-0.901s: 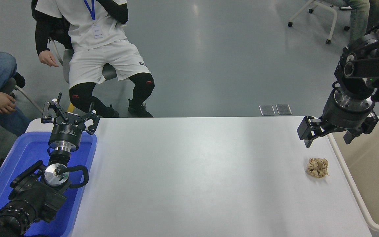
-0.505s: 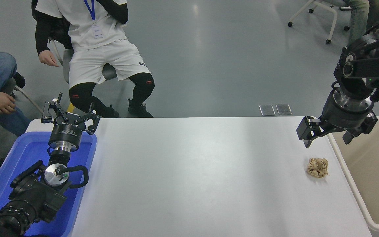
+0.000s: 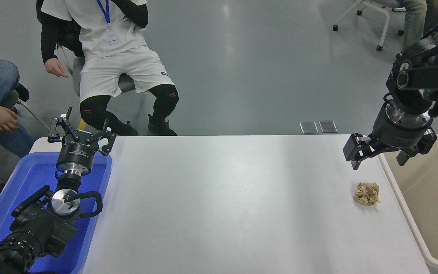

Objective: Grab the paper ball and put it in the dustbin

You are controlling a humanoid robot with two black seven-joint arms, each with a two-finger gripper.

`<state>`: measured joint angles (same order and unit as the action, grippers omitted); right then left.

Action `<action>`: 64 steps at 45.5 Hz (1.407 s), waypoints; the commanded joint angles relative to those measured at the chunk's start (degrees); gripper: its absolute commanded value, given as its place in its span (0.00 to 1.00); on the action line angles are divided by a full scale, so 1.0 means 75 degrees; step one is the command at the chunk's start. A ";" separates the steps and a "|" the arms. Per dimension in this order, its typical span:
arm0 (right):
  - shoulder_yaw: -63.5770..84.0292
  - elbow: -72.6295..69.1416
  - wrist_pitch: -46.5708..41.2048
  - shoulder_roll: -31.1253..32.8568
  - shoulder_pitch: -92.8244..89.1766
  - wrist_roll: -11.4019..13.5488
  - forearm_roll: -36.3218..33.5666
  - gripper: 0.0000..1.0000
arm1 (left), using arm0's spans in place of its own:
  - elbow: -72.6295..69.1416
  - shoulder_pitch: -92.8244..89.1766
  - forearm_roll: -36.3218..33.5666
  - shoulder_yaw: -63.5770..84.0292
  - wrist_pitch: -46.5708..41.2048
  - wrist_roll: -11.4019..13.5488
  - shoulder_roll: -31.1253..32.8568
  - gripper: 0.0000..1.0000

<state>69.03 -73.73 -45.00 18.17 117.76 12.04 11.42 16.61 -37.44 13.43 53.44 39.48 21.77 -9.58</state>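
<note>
A tan crumpled paper ball (image 3: 367,193) lies on the white table (image 3: 226,201) near its right edge. Just right of it stands the cream dustbin (image 3: 401,201), a large tub with a pale rim. My right gripper (image 3: 378,161) hangs open above and slightly behind the ball, straddling the table edge and the bin's rim; one finger (image 3: 354,152) is over the table, the other over the bin. Nothing is between them. My left gripper (image 3: 80,131) is parked open at the lower left, over the blue tub.
A bright blue tub (image 3: 97,213) sits at the table's left end under the left arm. Two people sit beyond the far left edge; one hand (image 3: 2,118) rests near the table corner. A wheeled chair stands at the top right.
The right arm has shifted only very slightly; the paper ball and the left arm have not moved.
</note>
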 commanded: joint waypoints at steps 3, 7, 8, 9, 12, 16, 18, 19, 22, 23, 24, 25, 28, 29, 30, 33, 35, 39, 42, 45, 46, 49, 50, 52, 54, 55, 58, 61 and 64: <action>0.0019 0.0010 0.0000 -0.0021 -0.0022 0.0000 0.0001 1.00 | 0.0000 0.0000 0.0002 -0.0001 0.0010 0.0004 0.0000 0.99; -0.0004 0.0010 0.0000 -0.0021 -0.0022 0.0000 0.0001 1.00 | 0.0000 0.0000 0.0002 0.0011 -0.0002 0.0004 0.0000 0.99; -0.0016 0.0010 0.0000 -0.0021 -0.0022 0.0000 0.0001 1.00 | 0.0000 0.0000 0.0002 -0.0001 -0.0002 0.0004 0.0000 0.99; -0.0028 0.0010 0.0000 -0.0021 -0.0022 0.0000 0.0001 1.00 | 0.0000 0.0000 0.0002 0.0011 -0.0002 0.0004 0.0000 0.99; -0.0063 0.0010 0.0000 -0.0032 -0.0022 0.0000 0.0001 1.00 | 0.0000 0.0000 0.0002 0.0011 -0.0002 0.0004 0.0000 0.99; -0.0063 0.0021 0.0000 -0.0021 -0.0022 0.0000 0.0001 1.00 | 0.0000 0.0000 0.0002 -0.0001 0.0010 0.0004 0.0000 0.99; -0.0063 0.0022 0.0000 -0.0009 -0.0022 0.0000 0.0001 1.00 | 0.0000 0.0000 0.0002 -0.0001 0.0010 0.0004 0.0000 0.99; -0.0063 0.0010 0.0000 0.0002 -0.0022 0.0000 0.0001 1.00 | 0.0000 0.0000 0.0002 -0.0001 -0.0002 0.0004 0.0000 0.99; -0.0063 0.0010 0.0000 0.0014 -0.0045 0.0000 0.0001 1.00 | 0.0000 0.0000 0.0002 -0.0001 -0.0002 0.0004 0.0000 0.99; -0.0063 0.0010 0.0000 0.0026 -0.0045 0.0000 0.0001 1.00 | 0.0000 0.0000 0.0002 -0.0001 0.0010 0.0004 0.0000 0.99; -0.0074 0.0010 0.0000 0.0026 -0.0034 0.0000 -0.0022 1.00 | 0.0000 0.0000 0.0002 -0.0001 -0.0002 0.0004 0.0000 0.99; -0.0133 0.0033 0.0000 0.0026 -0.0033 -0.0012 -0.0057 1.00 | 0.0000 0.0000 0.0002 -0.0001 -0.0002 0.0004 0.0000 0.99; -0.0121 0.0068 0.0000 0.0026 -0.0057 0.0000 -0.0058 1.00 | 0.0000 0.0000 0.0002 -0.0001 -0.0002 0.0004 0.0000 0.99; -0.0121 0.0115 0.0000 0.0026 -0.0057 -0.0012 -0.0058 1.00 | 0.0000 0.0000 0.0002 0.0011 -0.0002 0.0004 0.0000 0.99; -0.0121 0.0139 0.0000 0.0026 -0.0057 0.0000 -0.0058 1.00 | 0.0000 0.0000 0.0002 0.0011 -0.0002 0.0004 0.0000 0.99; -0.0086 0.0150 0.0000 0.0061 -0.0045 0.0000 -0.0058 1.00 | 0.0000 0.0000 0.0002 -0.0001 -0.0002 0.0004 0.0000 0.99; -0.0098 0.0150 0.0000 0.0050 -0.0045 0.0000 -0.0058 1.00 | 0.0000 0.0000 0.0002 -0.0001 0.0010 0.0004 0.0000 0.99; -0.0051 0.0162 0.0000 0.0049 -0.0045 -0.0012 -0.0046 1.00 | 0.0000 0.0000 0.0002 -0.0001 -0.0002 0.0004 0.0000 0.99; -0.0098 0.0209 0.0000 0.0049 -0.0034 -0.0012 -0.0046 1.00 | 0.0000 0.0000 0.0002 0.0011 -0.0002 0.0004 0.0000 0.99; -0.0121 0.0291 0.0000 0.0061 -0.0033 -0.0012 -0.0046 1.00 | 0.0000 0.0000 0.0002 -0.0001 -0.0002 0.0004 0.0000 0.99; -0.0121 0.0326 0.0000 0.0050 -0.0033 -0.0012 -0.0046 1.00 | 0.0000 0.0000 0.0002 -0.0001 -0.0002 0.0004 0.0000 0.99; -0.0110 0.0338 0.0000 0.0061 -0.0069 0.0000 -0.0023 1.00 | 0.0000 0.0000 0.0002 -0.0001 -0.0002 0.0004 0.0000 0.99; -0.0098 0.0338 0.0000 0.0061 -0.0080 0.0000 0.0001 1.00 | 0.0000 0.0000 0.0002 0.0011 -0.0002 0.0004 0.0000 0.99; -0.0110 0.0338 0.0000 0.0085 -0.0127 0.0000 0.0059 1.00 | 0.0000 0.0000 0.0002 0.0011 -0.0002 0.0004 0.0000 0.99; -0.0098 0.0350 0.0000 0.0143 -0.0185 0.0000 0.0083 1.00 | 0.0000 0.0000 0.0002 -0.0001 0.0010 0.0004 0.0000 0.99; -0.0086 0.0361 0.0070 0.0190 -0.0209 0.0000 0.0083 1.00 | 0.0000 0.0000 0.0002 0.0011 0.0010 0.0004 0.0000 0.99; -0.0110 0.0431 0.0409 0.0307 -0.0291 0.0000 0.0083 1.00 | 0.0000 0.0000 0.0002 -0.0001 0.0010 0.0004 0.0000 0.99; -0.0121 0.0572 0.0632 0.0319 -0.0490 0.0000 0.0083 1.00 | 0.0000 0.0000 0.0002 -0.0001 0.0010 0.0004 0.0000 0.99; -0.0168 0.0771 0.0773 0.0319 -0.0724 0.0000 0.0083 1.00 | 0.0000 0.0000 0.0002 -0.0001 0.0010 0.0004 0.0000 0.99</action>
<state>68.25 -70.67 -42.89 19.69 115.78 12.01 11.78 16.61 -37.44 13.45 53.46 39.47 21.79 -9.58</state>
